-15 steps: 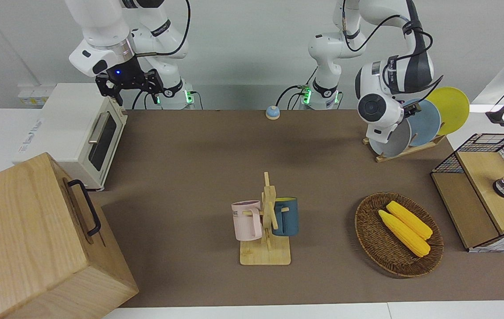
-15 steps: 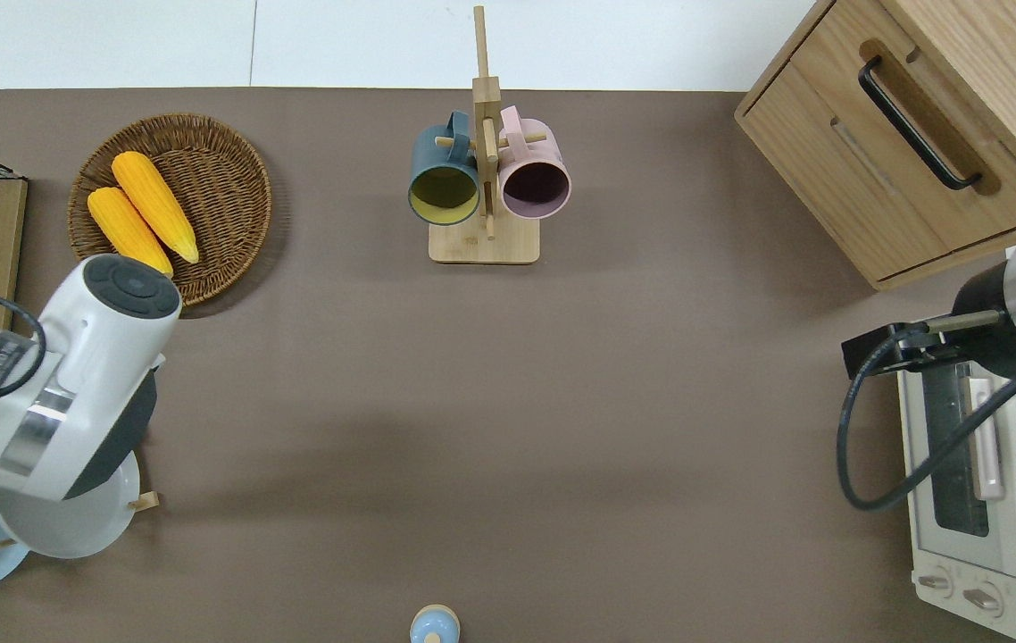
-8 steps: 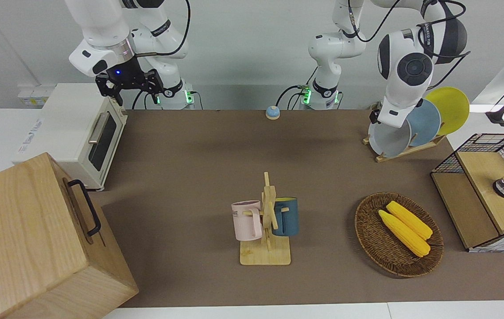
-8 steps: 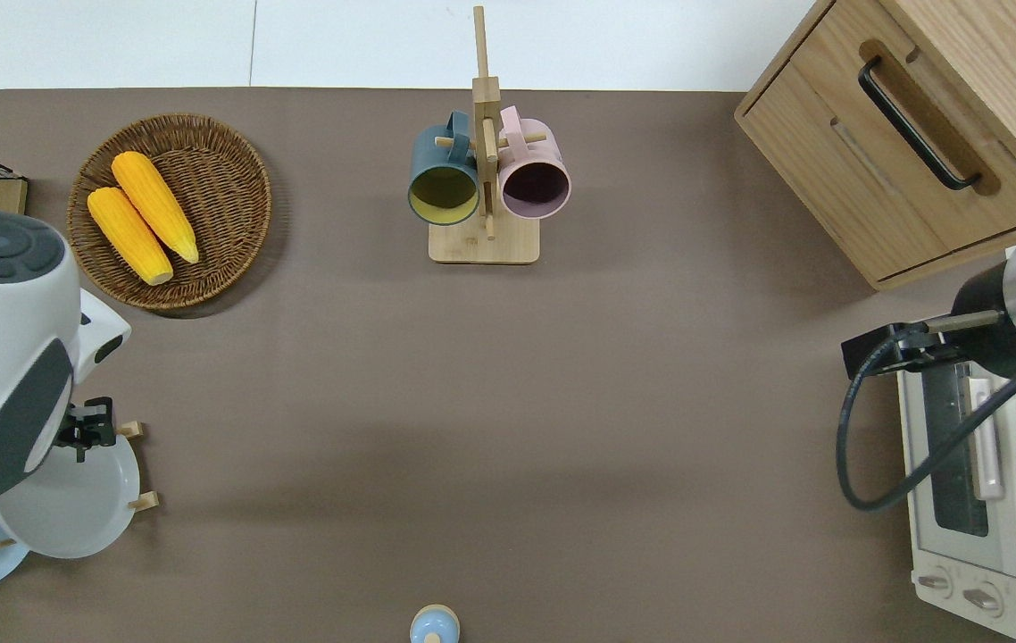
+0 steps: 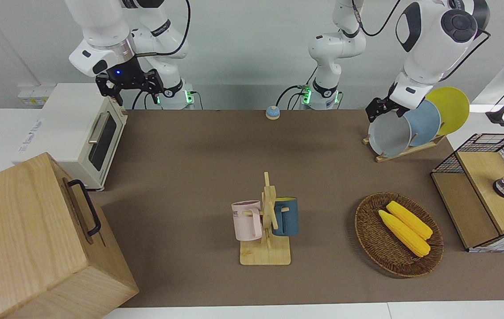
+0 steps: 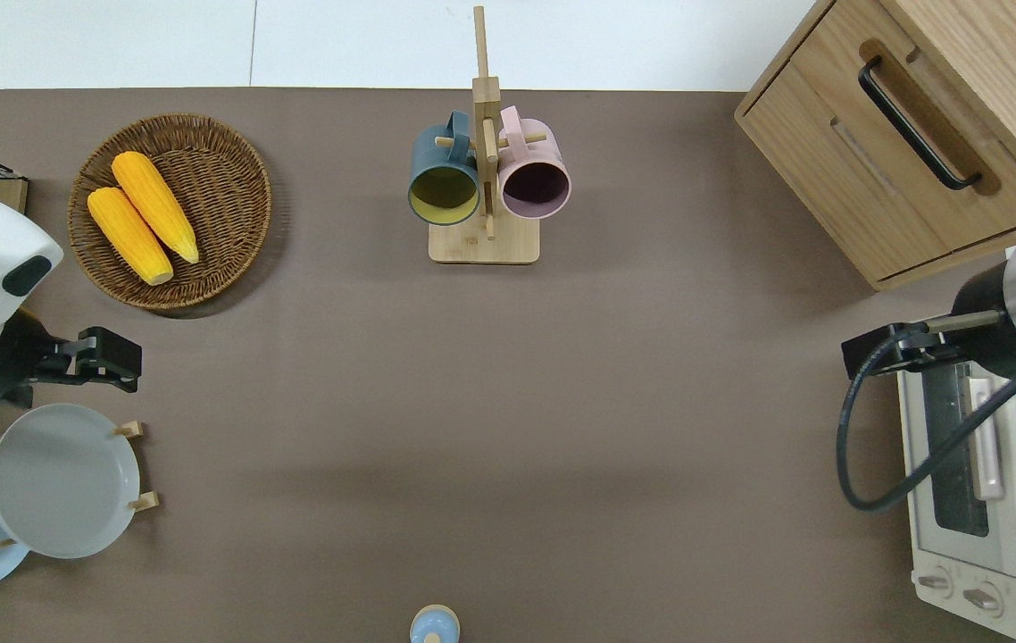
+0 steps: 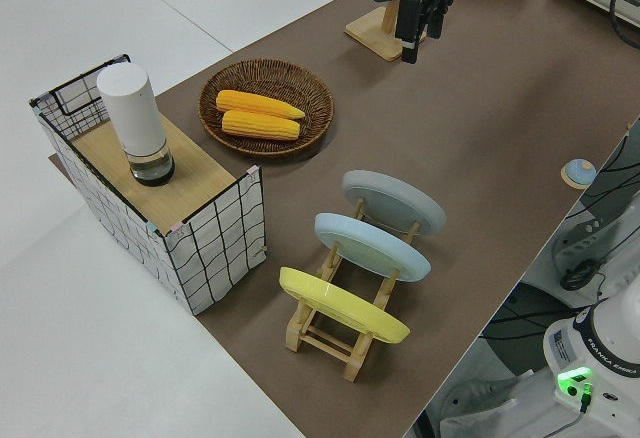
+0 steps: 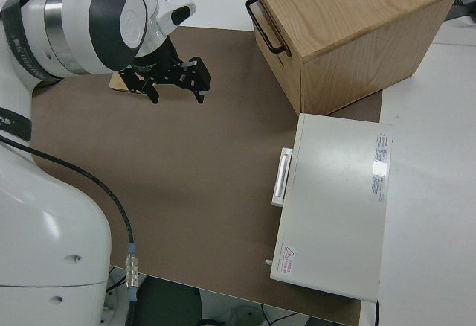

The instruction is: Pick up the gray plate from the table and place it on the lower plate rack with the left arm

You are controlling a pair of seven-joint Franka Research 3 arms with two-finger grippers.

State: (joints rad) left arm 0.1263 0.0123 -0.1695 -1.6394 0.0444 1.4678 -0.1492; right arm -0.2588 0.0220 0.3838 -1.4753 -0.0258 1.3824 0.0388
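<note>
The gray plate [image 5: 389,135] stands tilted in the end slot of the lower plate rack [image 5: 405,150], beside the light blue plate [image 5: 424,122] and the yellow plate [image 5: 451,108]. It also shows in the overhead view [image 6: 62,482] and the left side view [image 7: 395,201]. My left gripper [image 6: 129,360] is open and empty, up in the air over bare table [image 6: 508,402] between the rack and the corn basket, apart from the plate. It shows in the front view [image 5: 376,108] just above the plate's rim. My right arm is parked, its gripper [image 8: 177,91] open.
A wicker basket [image 5: 367,239] with two corn cobs, a mug tree [image 5: 267,221] with a pink and a dark blue mug, a wooden cabinet [image 5: 26,239], a toaster oven [image 5: 75,133], a wire-sided shelf box [image 5: 486,190] and a small blue bell [image 5: 272,112] stand on the table.
My left gripper has let go of the gray plate and lifted away from the rack. The plate stays in its slot. The right arm has not moved.
</note>
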